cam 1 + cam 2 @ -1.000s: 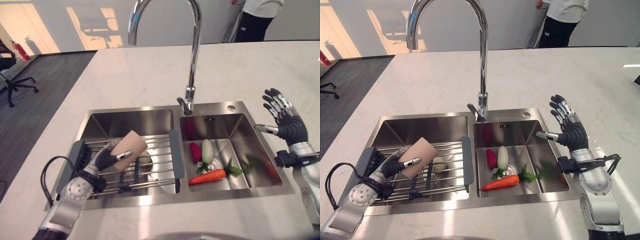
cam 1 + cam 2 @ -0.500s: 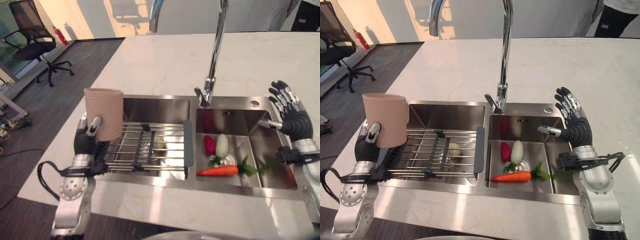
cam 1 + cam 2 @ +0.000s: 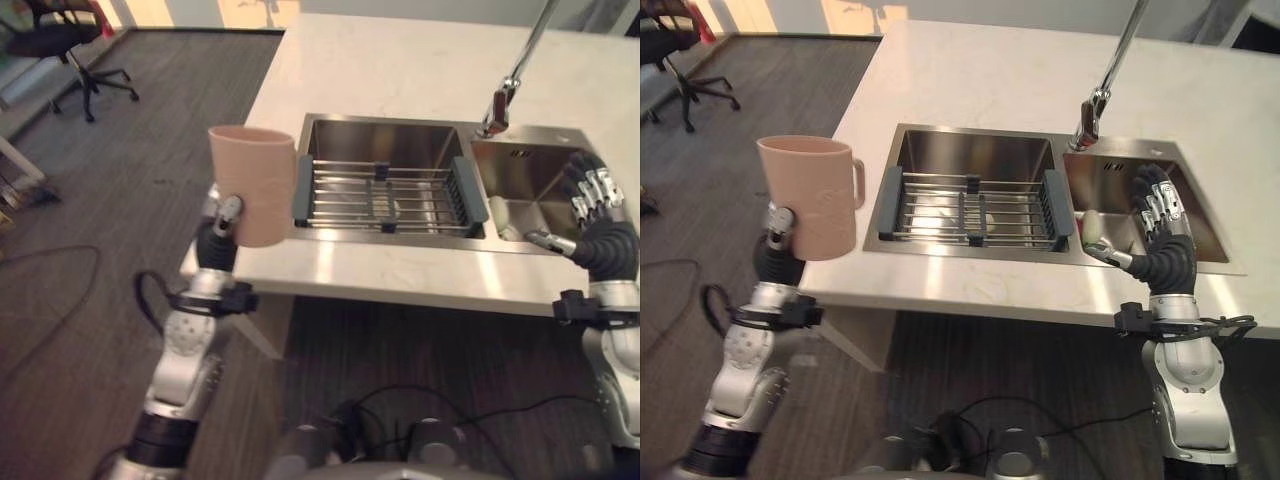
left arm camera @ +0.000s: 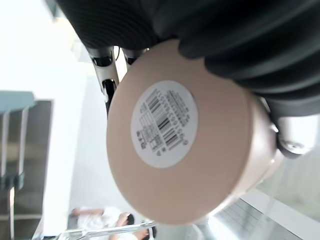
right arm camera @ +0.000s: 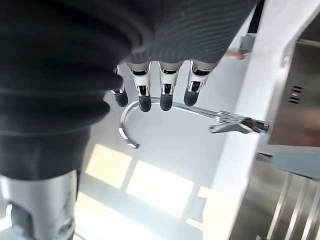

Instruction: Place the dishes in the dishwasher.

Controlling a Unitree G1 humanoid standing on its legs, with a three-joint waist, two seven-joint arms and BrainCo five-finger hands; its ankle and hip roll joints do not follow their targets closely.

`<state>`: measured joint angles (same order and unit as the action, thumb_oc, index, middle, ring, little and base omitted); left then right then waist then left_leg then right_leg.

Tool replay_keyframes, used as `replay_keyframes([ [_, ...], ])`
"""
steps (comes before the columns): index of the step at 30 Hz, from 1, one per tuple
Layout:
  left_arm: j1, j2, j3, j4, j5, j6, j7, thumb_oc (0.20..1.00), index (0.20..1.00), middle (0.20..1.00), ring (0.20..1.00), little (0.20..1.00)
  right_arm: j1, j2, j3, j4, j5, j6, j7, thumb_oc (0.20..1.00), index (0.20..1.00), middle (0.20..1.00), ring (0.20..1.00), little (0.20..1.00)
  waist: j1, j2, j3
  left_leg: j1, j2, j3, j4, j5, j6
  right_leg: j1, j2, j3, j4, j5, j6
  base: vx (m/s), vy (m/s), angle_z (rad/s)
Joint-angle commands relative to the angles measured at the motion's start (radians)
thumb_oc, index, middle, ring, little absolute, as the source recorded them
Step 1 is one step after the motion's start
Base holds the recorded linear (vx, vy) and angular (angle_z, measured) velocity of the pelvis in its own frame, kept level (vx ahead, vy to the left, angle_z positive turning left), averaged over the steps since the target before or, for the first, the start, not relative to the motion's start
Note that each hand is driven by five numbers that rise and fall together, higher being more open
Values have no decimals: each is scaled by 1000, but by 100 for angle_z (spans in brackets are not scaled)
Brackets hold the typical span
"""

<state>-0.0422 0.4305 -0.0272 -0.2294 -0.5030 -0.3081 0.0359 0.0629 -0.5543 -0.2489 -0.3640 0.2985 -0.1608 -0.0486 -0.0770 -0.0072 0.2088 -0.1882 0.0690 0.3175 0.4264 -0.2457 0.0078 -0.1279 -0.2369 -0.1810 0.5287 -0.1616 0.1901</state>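
Mug upright in left hand, beyond counter edge.

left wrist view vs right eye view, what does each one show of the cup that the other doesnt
The left wrist view shows the cup's flat underside with a white barcode sticker stuck on it. The right eye view shows the cup upright with its open rim and side handle, held off the counter's left end, the dish rack across the sink, and the right hand open by the other basin. Both show the left hand gripping the pink cup.
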Motion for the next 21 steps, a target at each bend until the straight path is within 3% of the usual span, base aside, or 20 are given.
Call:
replay_keyframes([
  [1, -16, 23, 5, -85, -75, -65, -74, 200, 200, 200, 200, 200, 5, 20, -37, -46, 75, -86, 32, 1000, 1000, 1000, 1000, 1000, -70, 31, -85, 274, -29, 22, -492, 179, 8, 85, 130, 26, -225, 17, -33, -137, -255, 98],
  [2, -18, 20, 3, -86, -90, -57, -88, 200, 200, 200, 200, 200, 18, 21, -43, -52, 72, -94, 43, 1000, 1000, 1000, 1000, 1000, -71, 25, -93, 269, -29, 7, -491, 181, 8, 107, 151, 44, -247, 3, -45, -229, -405, 132],
  [3, -29, 25, -6, -91, -88, -52, -76, 200, 200, 200, 200, 200, 20, 7, -41, -58, 81, -98, 67, 1000, 1000, 1000, 1000, 1000, -59, 15, -100, 254, -18, -9, -482, 189, -6, 157, 166, 26, -324, -26, -68, -221, -418, 158],
  [5, -41, 29, -8, -107, -86, -34, -33, 200, 200, 200, 200, 200, -4, -12, -33, -58, 118, -89, 90, 1000, 1000, 1000, 1000, 1000, -29, -1, -101, 217, 13, -21, -467, 213, -44, 221, 177, -7, -434, -27, -94, -256, -448, 70],
  [8, 8, 11, 24, -147, -87, -31, -10, 200, 200, 200, 200, 200, -34, -26, -10, -71, 152, -81, 112, 1000, 1000, 1000, 1000, 1000, 39, -17, -83, 131, 75, -66, -433, 274, -95, 260, 190, -58, -495, -13, -121, -261, -328, 76],
  [10, 39, 10, 40, -163, -101, -42, -26, 200, 200, 200, 200, 200, -36, -34, 5, -79, 131, -79, 89, 1000, 1000, 1000, 1000, 1000, 57, -13, -75, 95, 102, -64, -418, 303, -111, 265, 183, -89, -506, -13, -127, -298, -195, 90],
  [11, 50, 9, 42, -156, -112, -53, -38, 200, 200, 200, 200, 200, -35, -40, 8, -77, 123, -83, 76, 1000, 1000, 1000, 1000, 1000, 53, -10, -73, 78, 122, -26, -400, 314, -117, 267, 179, -119, -513, -11, -130, -382, -90, 130],
  [12, 48, 11, 41, -141, -142, -68, -64, 200, 200, 200, 200, 200, -43, -57, 4, -73, 123, -84, 57, 1000, 1000, 1000, 1000, 1000, 43, -6, -73, 95, 142, 66, -380, 305, -111, 262, 164, -178, -517, 3, -131, -438, -24, 143],
  [13, 45, 15, 42, -133, -147, -84, -58, 200, 200, 200, 200, 200, -59, -71, 7, -65, 135, -90, 64, 1000, 1000, 1000, 1000, 1000, 36, -7, -75, 109, 141, 123, -344, 272, -102, 258, 144, -223, -516, 14, -132, -367, 31, 175],
  [14, 45, 17, 46, -134, -148, -94, -56, 200, 200, 200, 200, 200, -71, -80, 7, -58, 139, -87, 65, 1000, 1000, 1000, 1000, 1000, 37, -13, -79, 120, 138, 143, -301, 227, -104, 265, 132, -243, -525, 14, -128, -265, 50, 235],
  [18, 27, -2, 60, -150, -165, -101, -46, 200, 200, 200, 200, 200, -135, -79, 36, -34, 109, -56, 48, 1000, 1000, 1000, 1000, 1000, 56, -12, -82, 112, 168, 199, -165, 201, -119, 279, 120, -318, -554, 32, -141, -228, 114, 161],
  [20, 10, -13, 59, -147, -160, -95, -27, 200, 200, 200, 200, 200, -155, -67, 54, -34, 98, -42, 45, 1000, 1000, 1000, 1000, 1000, 58, -2, -96, 160, 162, 245, -238, 181, -105, 282, 108, -365, -552, 43, -131, -161, 385, 152],
  [21, 1, -22, 53, -150, -154, -82, -24, 200, 200, 200, 200, 200, -148, -53, 58, -38, 75, -36, 35, 1000, 1000, 1000, 1000, 1000, 65, 10, -104, 187, 122, 226, -329, 202, -101, 280, 103, -377, -546, 55, -116, -85, 464, 134],
])
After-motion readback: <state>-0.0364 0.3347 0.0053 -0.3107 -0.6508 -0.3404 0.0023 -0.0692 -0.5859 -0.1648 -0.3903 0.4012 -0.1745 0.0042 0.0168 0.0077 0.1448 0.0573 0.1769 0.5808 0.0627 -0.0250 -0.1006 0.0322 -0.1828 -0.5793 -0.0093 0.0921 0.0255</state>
